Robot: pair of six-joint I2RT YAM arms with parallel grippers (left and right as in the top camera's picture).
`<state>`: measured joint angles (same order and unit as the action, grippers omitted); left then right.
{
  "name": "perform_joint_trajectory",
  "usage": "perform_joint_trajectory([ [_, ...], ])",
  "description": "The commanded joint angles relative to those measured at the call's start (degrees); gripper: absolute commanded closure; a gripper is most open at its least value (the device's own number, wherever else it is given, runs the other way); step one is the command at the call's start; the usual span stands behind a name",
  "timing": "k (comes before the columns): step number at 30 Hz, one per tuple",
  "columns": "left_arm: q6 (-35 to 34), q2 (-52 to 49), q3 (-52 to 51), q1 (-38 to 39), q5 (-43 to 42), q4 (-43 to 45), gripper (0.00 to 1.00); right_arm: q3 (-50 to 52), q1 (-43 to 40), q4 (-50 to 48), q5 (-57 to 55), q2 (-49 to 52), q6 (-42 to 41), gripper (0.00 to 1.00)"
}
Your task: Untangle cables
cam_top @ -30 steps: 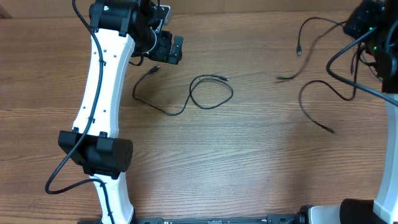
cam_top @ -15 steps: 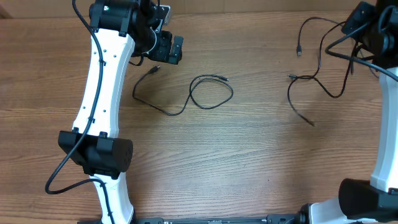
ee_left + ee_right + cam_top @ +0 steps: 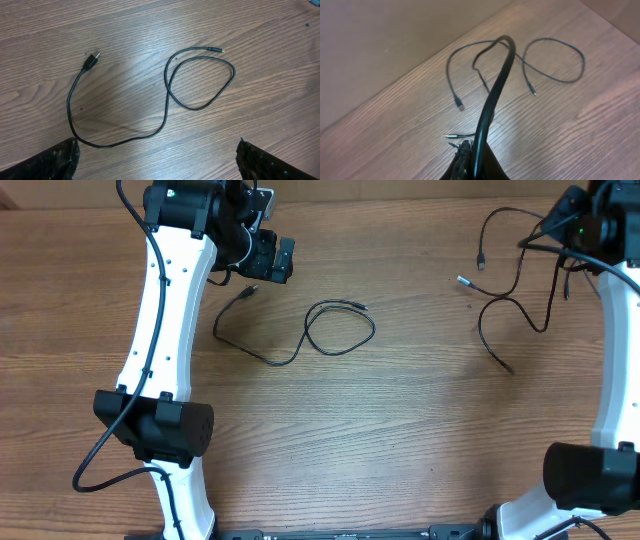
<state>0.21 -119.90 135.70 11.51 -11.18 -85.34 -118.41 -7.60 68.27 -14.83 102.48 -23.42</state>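
**A:** Our left fingers are spread wide and hold nothing. They hover over the thin black looped cord, which lies by itself on the brown wood-grain surface, well apart from the others.

**B:** That one hasn't stirred in the last second. What about our right side?

**A:** There our right fingers are clamped on the bunch of thin black cords near the far right corner. That bunch has shifted. Its loose tail has drawn in toward the arm, and its small silver-tipped plug has slid farther back.

**B:** So we are lowering it toward the wood?

**A:** We judge so. The strands trail from the grip onto the wood and cross one another, so they are not yet parted.

**B:** Then we have one cord free, and the bunch is loosening but unfinished.
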Motion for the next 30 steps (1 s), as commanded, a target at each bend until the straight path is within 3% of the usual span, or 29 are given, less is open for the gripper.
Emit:
perform_joint_trajectory([
  [1, 0.9, 1.1, 0.9, 0.1, -0.7, 0.1, 0.00, -0.8, -3.9, 0.2, -0.6, 0.2, -5.2, 0.96],
  [17, 0.9, 1.1, 0.9, 0.1, -0.7, 0.1, 0.01, -0.8, -21.6, -0.3, -0.6, 1.2, -5.5, 0.96],
  [30, 0.9, 1.1, 0.9, 0.1, -0.7, 0.1, 0.00, -0.4, -25.9, -0.5, -0.5, 8.5, -5.5, 0.96],
])
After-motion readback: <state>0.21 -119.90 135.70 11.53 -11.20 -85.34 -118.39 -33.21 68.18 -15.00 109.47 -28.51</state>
